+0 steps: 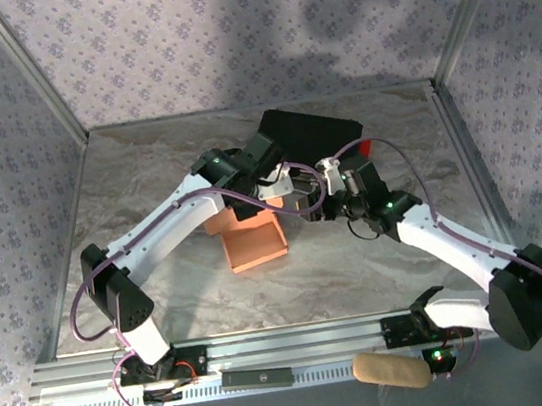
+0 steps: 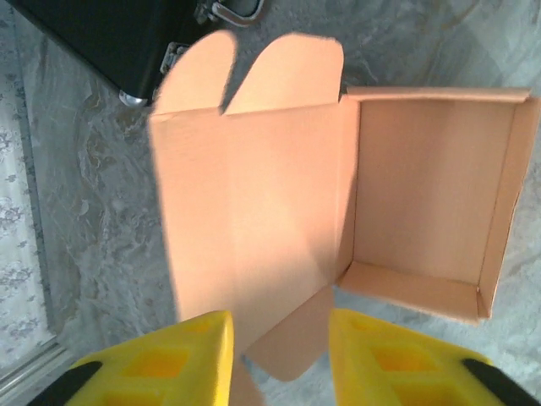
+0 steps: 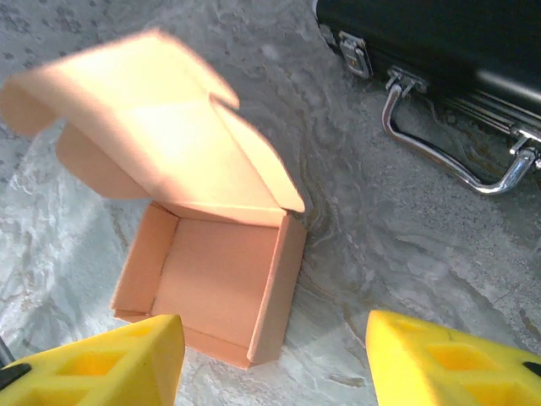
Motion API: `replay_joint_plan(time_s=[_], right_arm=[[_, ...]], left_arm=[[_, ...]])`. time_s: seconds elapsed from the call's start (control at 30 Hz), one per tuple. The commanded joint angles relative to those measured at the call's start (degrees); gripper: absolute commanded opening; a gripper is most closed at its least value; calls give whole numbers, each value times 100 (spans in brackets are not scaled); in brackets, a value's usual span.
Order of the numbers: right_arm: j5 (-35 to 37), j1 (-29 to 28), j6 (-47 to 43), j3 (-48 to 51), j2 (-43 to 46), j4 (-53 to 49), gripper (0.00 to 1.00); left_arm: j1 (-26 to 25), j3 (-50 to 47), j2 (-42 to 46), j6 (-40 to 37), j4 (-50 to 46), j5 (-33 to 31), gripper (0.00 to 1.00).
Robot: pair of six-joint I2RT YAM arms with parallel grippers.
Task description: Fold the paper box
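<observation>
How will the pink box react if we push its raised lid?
Probably floppy: the paper box is thin card, and its lid looks bowed, with loose flaps. Likely light, so it may slide on the smooth table rather than resist. It probably creases easily.

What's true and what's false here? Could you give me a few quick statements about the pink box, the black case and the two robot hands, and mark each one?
1. The lid of the pink box is raised. True.
2. The box is empty inside. True.
3. The black case sits on top of the box. False: it lies on the table beside the box.
4. The right gripper is clamped on the case's handle. False: it is open and holds nothing.
5. The left gripper is squeezed shut. False: it is open, above the box's flaps.
</observation>
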State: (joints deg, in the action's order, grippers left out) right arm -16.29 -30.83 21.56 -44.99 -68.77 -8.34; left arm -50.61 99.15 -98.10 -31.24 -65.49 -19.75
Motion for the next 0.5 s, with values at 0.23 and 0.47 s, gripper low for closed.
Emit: replay_joint_plan(time_s=[0.23, 0.47], right_arm=[[415, -226, -835, -1033, -757, -565, 59], [478, -426, -1495, -2060, -1814, -1188, 57]], left_arm=[[647, -486, 1238, 2518, 171, -351, 68], [2088, -2093, 1884, 3354, 220, 1034, 71]])
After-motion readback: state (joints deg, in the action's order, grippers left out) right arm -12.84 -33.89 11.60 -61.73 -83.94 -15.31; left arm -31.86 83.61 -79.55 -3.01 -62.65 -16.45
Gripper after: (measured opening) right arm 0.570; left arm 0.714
